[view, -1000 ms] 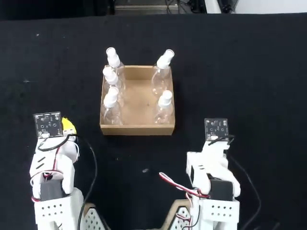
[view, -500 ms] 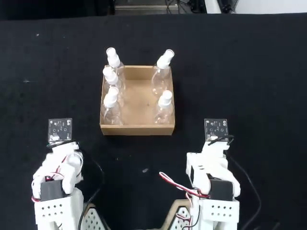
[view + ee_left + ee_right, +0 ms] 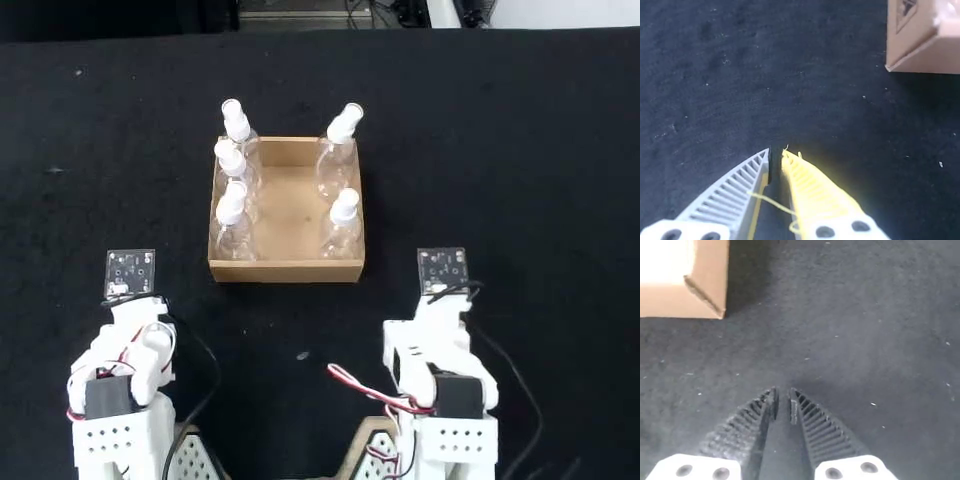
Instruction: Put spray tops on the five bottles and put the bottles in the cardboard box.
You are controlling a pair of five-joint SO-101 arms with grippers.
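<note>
Bottles [image 3: 233, 212] line both cardboard box [image 3: 286, 268] walls, leaving a lane between.

high view: fixed camera overhead, looks steeply down over the whole black bench [image 3: 520, 150] from well above, near edge low in frame, far edge high. the cardboard box [image 3: 286, 268] sits mid-bench.
left wrist view: camera on the left wrist, low and close to the bench, faces forward and down along its own left hand [image 3: 776, 155] toward the box's near corner on that side.
right wrist view: same mount on the right wrist, just as close, faces along the right hand [image 3: 782, 396] toward the box's other near corner.
shared: all three views take in the box's near wall and the bench strip before it.
</note>
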